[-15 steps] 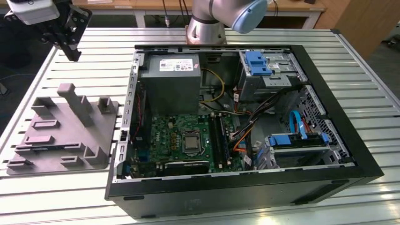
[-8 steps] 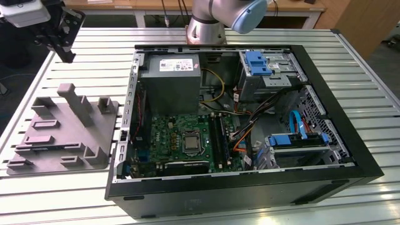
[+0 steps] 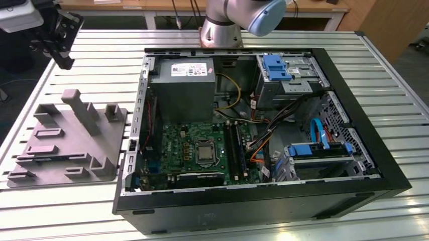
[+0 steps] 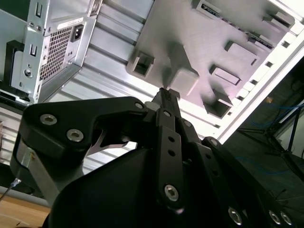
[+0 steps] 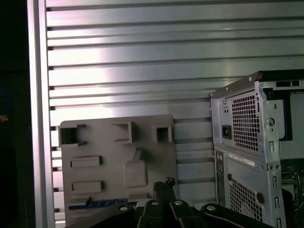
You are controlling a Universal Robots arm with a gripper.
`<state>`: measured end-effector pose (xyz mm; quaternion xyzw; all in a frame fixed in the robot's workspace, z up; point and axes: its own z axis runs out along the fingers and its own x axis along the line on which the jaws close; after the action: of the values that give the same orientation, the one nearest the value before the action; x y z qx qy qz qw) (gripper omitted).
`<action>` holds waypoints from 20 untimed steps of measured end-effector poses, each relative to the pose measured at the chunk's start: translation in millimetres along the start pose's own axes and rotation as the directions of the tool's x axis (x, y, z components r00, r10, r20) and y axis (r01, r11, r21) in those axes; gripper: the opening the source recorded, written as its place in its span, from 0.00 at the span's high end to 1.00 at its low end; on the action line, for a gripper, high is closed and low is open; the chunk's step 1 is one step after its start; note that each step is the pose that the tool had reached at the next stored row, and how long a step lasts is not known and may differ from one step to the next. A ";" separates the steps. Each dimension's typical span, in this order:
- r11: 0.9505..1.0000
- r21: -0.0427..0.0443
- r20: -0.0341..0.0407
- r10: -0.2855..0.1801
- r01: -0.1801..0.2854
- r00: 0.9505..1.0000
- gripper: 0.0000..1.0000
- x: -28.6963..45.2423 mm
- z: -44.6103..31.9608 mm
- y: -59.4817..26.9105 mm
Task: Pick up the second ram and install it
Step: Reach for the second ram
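Gripper (image 3: pixel 66 61) hangs high over the block with its fingers (image 4: pixel 165 109) pressed together and nothing between them; both wrist views look down past the fingertips onto the block's face. The slatted table (image 3: pixel 375 75) carries everything, and the block lies flat on it near the edge on the exterior view's left. The open case (image 3: pixel 375 168) lies just beside the block, its rear panel facing the block. Its board (image 3: pixel 201 150) is bare, and the dark memory slots (image 3: pixel 232 143) sit on the board's side away from the block, close to loose cables (image 3: pixel 260 143). The grey block (image 3: pixel 70 145) has upright posts and square pockets at one end and shallow slots along its face. The ram (image 5: pixel 95 205), as far as I can judge, is the thin bluish strip standing on edge in the long slot at the end of the block away from the three square pockets; it is not in the case. From here the main risk is a descent with the fingers together, which would strike the ram's top edge instead of straddling it. A skewed approach could catch a finger on a post or nip the strip off-centre, so it tilts or jams as it leaves the slot. At the case, a tilted or reversed ram would not seat. Uneven pressure could flex the board, and the cables could foul the fingers.
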<state>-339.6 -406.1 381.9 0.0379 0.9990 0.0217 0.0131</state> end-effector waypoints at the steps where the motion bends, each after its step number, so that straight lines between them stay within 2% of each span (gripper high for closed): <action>1: 1.000 0.000 0.000 0.000 0.000 1.000 0.90 1.5 0.2 -0.4; 20: 1.000 0.001 0.000 0.000 0.000 1.000 0.90 29.1 4.2 -10.0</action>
<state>-369.2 -413.6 376.5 0.0379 0.9990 0.0213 0.0131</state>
